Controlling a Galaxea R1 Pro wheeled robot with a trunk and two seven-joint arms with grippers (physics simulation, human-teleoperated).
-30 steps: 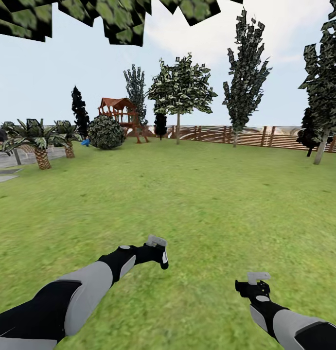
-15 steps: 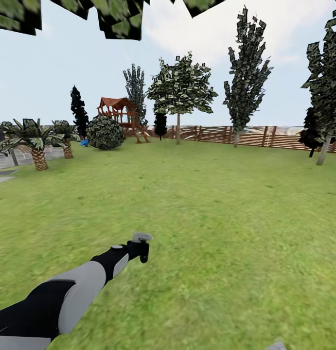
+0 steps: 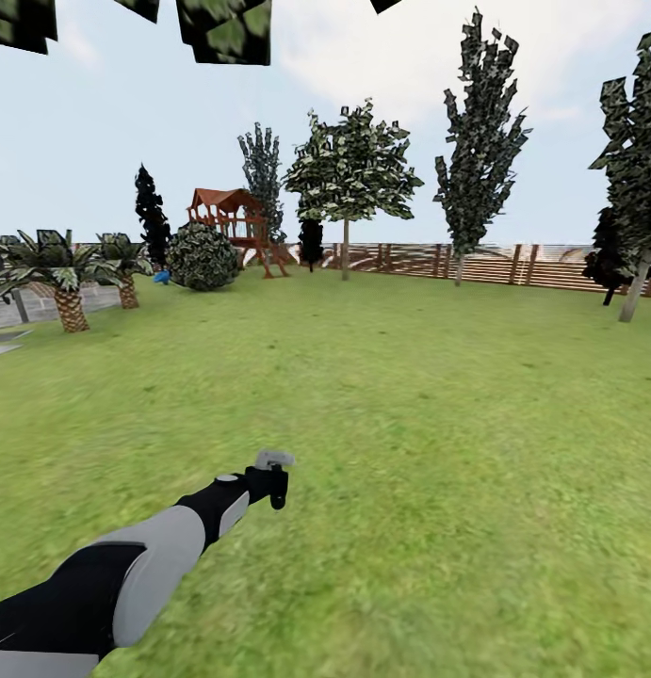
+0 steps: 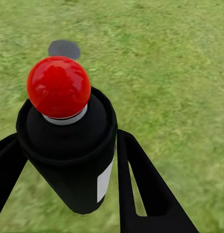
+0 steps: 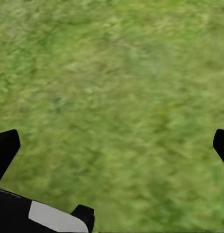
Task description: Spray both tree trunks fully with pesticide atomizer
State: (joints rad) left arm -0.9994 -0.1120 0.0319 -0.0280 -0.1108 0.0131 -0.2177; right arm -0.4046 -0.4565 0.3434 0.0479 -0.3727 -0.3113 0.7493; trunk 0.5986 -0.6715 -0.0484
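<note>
The pesticide atomizer (image 4: 68,141), a black canister with a round red cap, sits upright between the fingers of my left gripper (image 4: 73,170), which is shut on it. In the head view the left arm reaches forward over the lawn, with the left gripper (image 3: 274,478) low and left of centre. My right gripper (image 5: 114,145) hangs open over bare grass, its fingertips at opposite edges of the right wrist view. Blocky green leaves (image 3: 226,28) of a tree hang over the top edge of the head view. The tree trunks are in view.
Green lawn stretches ahead to a brown slat fence (image 3: 513,266). Palm-like plants (image 3: 56,273) and paving (image 3: 5,315) lie far left. A round bush (image 3: 203,256), a wooden play tower (image 3: 233,218) and tall thin-trunked trees (image 3: 480,141) stand far off. A dark disc (image 4: 63,48) lies on the grass.
The right arm has dropped out of the head view. The left arm rose and drew left a second ago, then held still. The view has shifted a little, and the overhead leaves have slid upward.
</note>
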